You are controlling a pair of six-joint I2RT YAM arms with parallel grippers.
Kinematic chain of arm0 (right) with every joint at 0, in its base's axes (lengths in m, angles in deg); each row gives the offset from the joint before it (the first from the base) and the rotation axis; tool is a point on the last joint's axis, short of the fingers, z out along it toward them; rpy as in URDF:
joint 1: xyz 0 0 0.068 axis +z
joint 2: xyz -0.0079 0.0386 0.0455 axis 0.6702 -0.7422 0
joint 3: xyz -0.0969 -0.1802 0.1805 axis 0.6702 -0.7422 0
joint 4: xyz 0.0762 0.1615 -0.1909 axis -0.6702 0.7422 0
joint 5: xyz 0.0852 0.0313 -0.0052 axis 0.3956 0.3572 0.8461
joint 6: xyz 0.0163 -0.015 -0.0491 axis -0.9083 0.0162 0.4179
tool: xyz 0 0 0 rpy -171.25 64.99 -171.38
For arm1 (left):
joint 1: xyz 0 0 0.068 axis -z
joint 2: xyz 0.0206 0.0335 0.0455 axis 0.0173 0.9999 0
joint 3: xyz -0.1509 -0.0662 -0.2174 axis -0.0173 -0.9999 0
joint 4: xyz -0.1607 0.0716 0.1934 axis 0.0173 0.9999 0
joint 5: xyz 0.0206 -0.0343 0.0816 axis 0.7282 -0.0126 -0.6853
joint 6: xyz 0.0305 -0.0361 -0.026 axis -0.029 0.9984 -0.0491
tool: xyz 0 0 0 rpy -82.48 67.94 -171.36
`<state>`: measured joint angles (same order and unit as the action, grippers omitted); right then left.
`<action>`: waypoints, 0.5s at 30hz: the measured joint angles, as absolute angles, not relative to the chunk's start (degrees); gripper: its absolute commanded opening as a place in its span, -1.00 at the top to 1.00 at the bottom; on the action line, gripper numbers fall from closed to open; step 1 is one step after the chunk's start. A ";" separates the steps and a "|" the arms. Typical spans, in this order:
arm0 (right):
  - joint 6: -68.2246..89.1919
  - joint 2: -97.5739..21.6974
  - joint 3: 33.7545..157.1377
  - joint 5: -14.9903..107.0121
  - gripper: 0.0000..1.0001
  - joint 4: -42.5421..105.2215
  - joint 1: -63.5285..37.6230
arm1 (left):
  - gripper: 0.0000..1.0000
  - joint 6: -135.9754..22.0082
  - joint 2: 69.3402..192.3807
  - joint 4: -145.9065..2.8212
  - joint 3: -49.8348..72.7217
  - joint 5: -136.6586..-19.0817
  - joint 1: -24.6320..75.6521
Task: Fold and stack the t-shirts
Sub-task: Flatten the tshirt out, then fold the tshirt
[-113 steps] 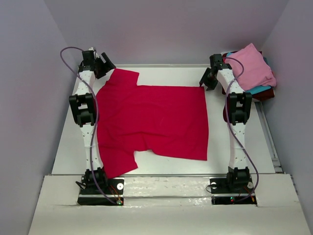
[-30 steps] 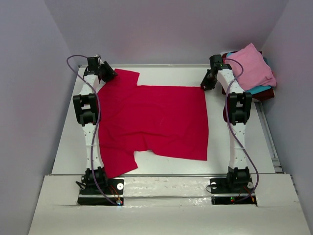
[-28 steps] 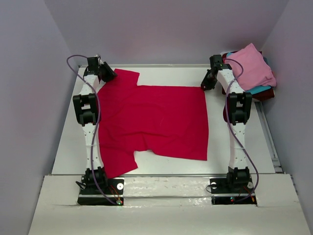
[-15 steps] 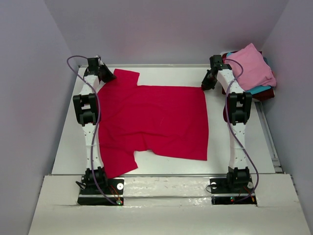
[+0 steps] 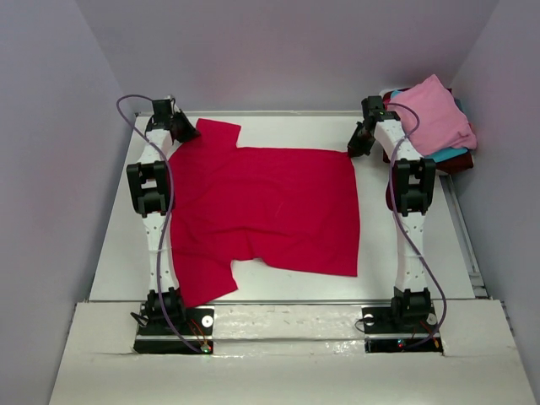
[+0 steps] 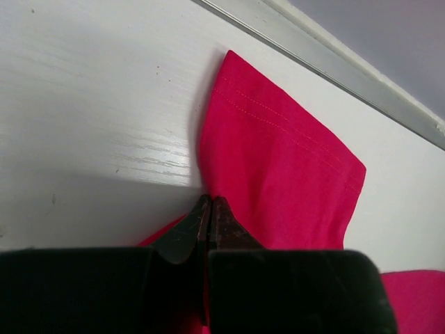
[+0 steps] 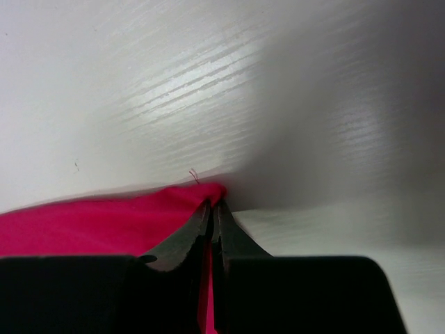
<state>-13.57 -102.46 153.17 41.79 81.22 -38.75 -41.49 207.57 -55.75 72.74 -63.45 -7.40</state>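
Note:
A crimson-red t-shirt lies spread flat on the white table, collar to the left and hem to the right. My left gripper is shut on the cloth at the base of the far sleeve, where the left wrist view shows the gripper pinching red fabric. My right gripper is shut on the shirt's far right hem corner; in the right wrist view the gripper has red cloth between its tips. A stack of other t-shirts, pink on top over teal and maroon, sits at the far right.
Grey walls close in on the left, back and right. A raised metal rim runs along the table's far edge just beyond the sleeve. The arm bases stand on the near ledge.
Both grippers have closed onto the red t-shirt's far edge. The left one shifted slightly toward the sleeve. The shirt itself has not moved.

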 measured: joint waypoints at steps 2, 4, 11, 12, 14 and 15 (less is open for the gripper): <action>-13.57 -101.91 152.28 41.86 0.86 81.29 -38.75 | 0.89 -41.91 207.52 -55.44 72.74 -63.70 -7.36; -13.55 -101.47 151.62 41.92 0.86 81.29 -38.75 | 0.89 -42.50 207.28 -54.96 72.74 -63.98 -7.10; -13.55 -99.64 149.43 42.47 0.86 81.22 -38.75 | 0.89 -44.75 204.49 -51.35 72.74 -66.65 -6.18; -13.55 -99.07 148.74 42.58 0.86 81.22 -38.75 | 0.89 -45.10 203.85 -51.07 72.74 -67.04 -6.03; -13.57 -98.46 148.01 42.91 0.86 81.27 -38.75 | 0.89 -45.95 202.02 -50.17 72.74 -68.29 -5.57; -13.57 -98.20 147.77 42.97 0.86 81.18 -38.75 | 0.89 -46.30 201.25 -49.89 72.74 -68.68 -5.42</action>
<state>-13.57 -98.20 147.77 42.97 81.18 -38.75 -46.30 201.25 -49.89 72.74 -68.68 -5.42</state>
